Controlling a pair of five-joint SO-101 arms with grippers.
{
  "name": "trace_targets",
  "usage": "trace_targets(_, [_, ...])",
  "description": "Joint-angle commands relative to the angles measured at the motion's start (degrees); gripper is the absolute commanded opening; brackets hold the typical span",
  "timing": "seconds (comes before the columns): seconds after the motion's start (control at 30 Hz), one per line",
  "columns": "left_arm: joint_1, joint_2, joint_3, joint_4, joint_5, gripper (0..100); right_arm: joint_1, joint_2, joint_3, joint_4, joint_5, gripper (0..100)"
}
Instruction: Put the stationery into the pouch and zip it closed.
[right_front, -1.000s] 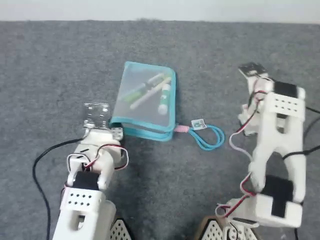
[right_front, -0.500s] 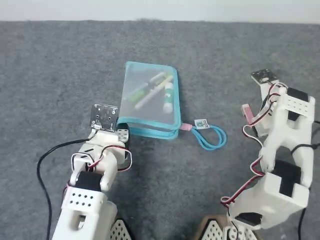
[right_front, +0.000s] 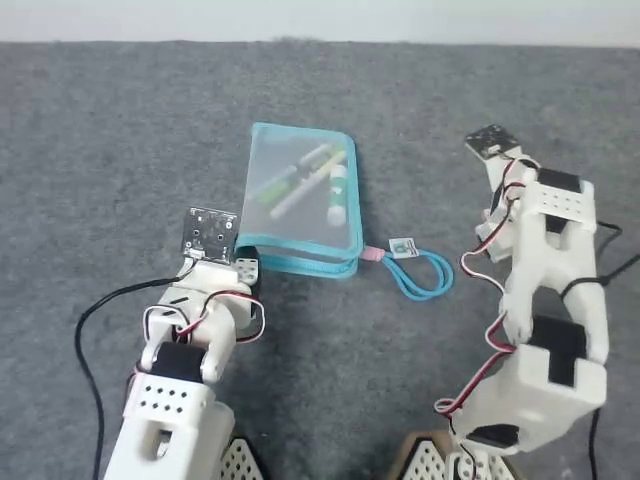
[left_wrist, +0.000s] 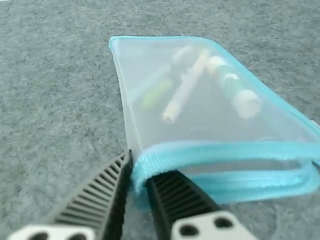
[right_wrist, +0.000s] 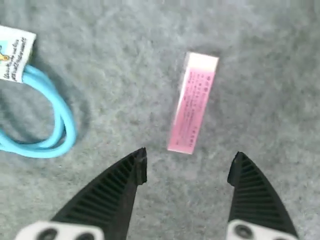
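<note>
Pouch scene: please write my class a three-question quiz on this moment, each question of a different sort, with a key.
1. True or false: the left gripper is shut on the blue edge of the pouch.
2. Pick one. The pink eraser lies: A) inside the pouch; B) on the grey mat, by the open right gripper; C) in the left gripper's grip.
3. Fill the gap: in the high view, the blue cord loop lies between the pouch and the ____ arm.
Key: 1 true; 2 B; 3 right.
</note>
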Motion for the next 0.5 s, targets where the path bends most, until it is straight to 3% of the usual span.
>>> trace_targets(0.0, [0.7, -0.88, -1.8, -1.14, -0.44, 1, -0.4, 2.42, 0.0, -4.09, 0.7, 26.3])
trace_targets(0.17, [0.7, -0.88, -1.8, -1.14, -0.44, 1, -0.48, 10.51, -2.46, -6.64, 0.35, 25.8])
trace_targets(0.4, [0.7, -0.88, -1.8, -1.05, -0.44, 1, 1.71, 13.05, -8.79, -0.4, 0.26, 0.7])
trace_targets(0.47, [0.7, -0.88, -1.8, -1.05, -0.44, 1, 2.51, 12.97, -10.11, 1.63, 0.26, 1.6])
